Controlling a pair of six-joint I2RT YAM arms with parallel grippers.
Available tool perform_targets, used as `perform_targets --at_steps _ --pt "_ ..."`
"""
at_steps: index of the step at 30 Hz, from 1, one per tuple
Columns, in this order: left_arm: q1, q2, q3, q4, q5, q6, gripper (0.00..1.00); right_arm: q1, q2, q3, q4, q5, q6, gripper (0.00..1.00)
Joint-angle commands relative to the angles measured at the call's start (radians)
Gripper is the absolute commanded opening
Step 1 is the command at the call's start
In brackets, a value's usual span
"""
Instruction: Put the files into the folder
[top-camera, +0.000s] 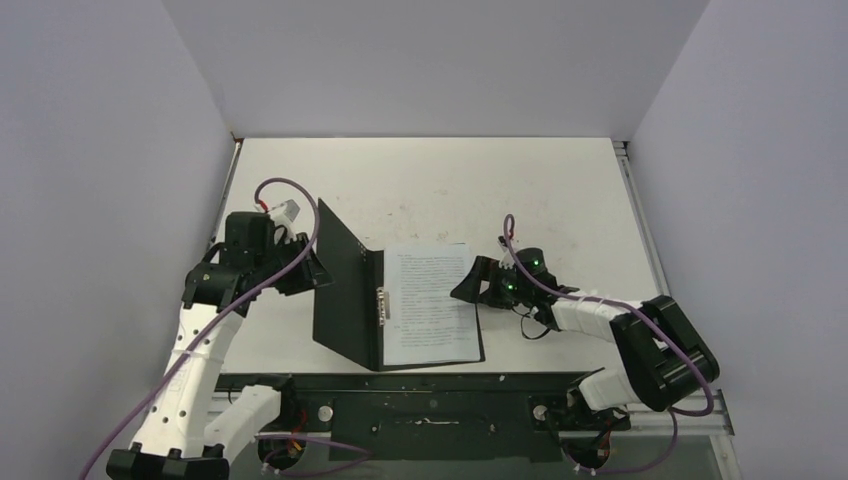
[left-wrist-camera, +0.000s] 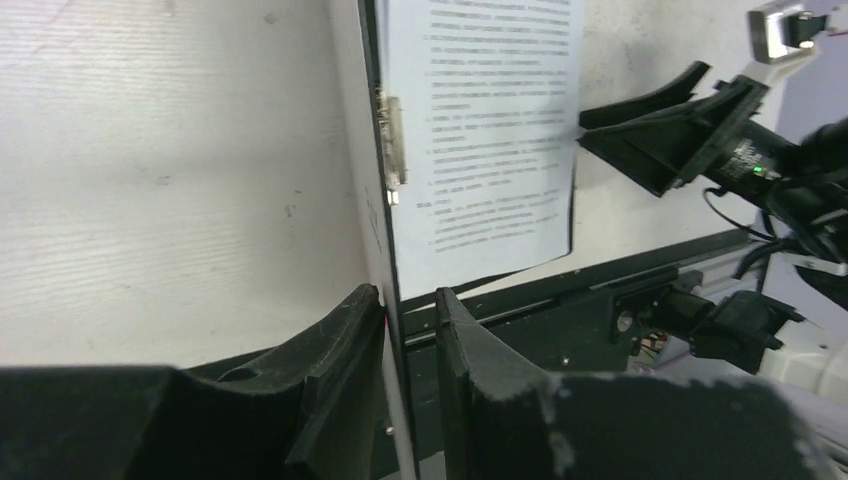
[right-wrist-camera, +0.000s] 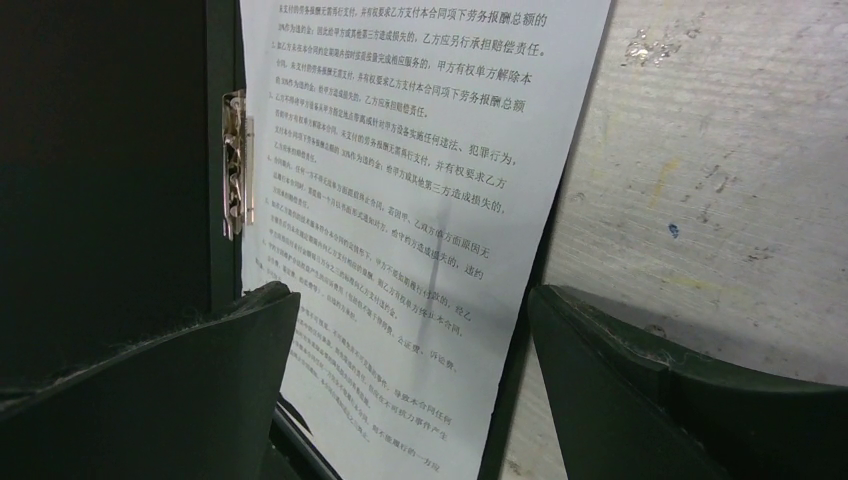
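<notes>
Judging from how things lie, the flat silver-grey folder with a black inside (top-camera: 345, 295) could be let fall shut if the left gripper (top-camera: 305, 270) slackens; its jaws straddle the raised cover's edge, but a firm pinch cannot be confirmed. The thin white printed files (top-camera: 430, 300) could be creased or dragged askew by the right gripper (top-camera: 470, 285), whose jaws are spread wide over their right edge. The files are seen lying flat, text up, on the folder's open right half, just beside the metal spine clip (top-camera: 382, 303).
</notes>
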Motion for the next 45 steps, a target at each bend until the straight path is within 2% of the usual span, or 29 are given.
perform_targets --at_steps 1,9,12,13,20,25,29,33,36,45 --pt "-0.048 0.0 0.019 0.143 0.091 -0.048 0.29 0.032 0.035 -0.041 -0.001 -0.003 0.026 0.89" --pt "-0.242 0.034 -0.027 0.413 0.181 -0.201 0.61 0.061 0.037 -0.049 0.022 -0.001 0.042 0.89" --pt "-0.282 0.051 -0.076 0.568 0.221 -0.272 0.86 0.064 0.028 -0.053 0.022 -0.001 0.043 0.89" --pt "-0.293 0.055 -0.097 0.623 0.23 -0.297 0.88 0.064 0.022 -0.054 0.019 -0.002 0.043 0.89" --pt "-0.403 0.109 -0.199 0.956 0.23 -0.452 0.92 0.063 -0.054 -0.061 -0.053 0.038 0.031 0.89" --pt "-0.498 0.208 -0.202 1.084 0.177 -0.476 0.92 0.055 -0.152 -0.048 -0.171 0.103 0.013 0.89" --pt "-0.551 0.294 -0.201 1.14 0.137 -0.483 0.92 0.051 -0.289 -0.021 -0.336 0.235 -0.014 0.9" --pt "-0.568 0.325 -0.191 1.142 0.1 -0.471 0.92 0.05 -0.445 0.014 -0.495 0.398 -0.043 0.9" --pt "-0.568 0.324 -0.167 1.097 0.071 -0.442 0.92 0.046 -0.52 0.039 -0.563 0.465 -0.062 0.91" --pt "-0.567 0.256 -0.108 0.871 -0.061 -0.343 0.93 0.044 -0.549 0.067 -0.582 0.473 -0.08 0.9"
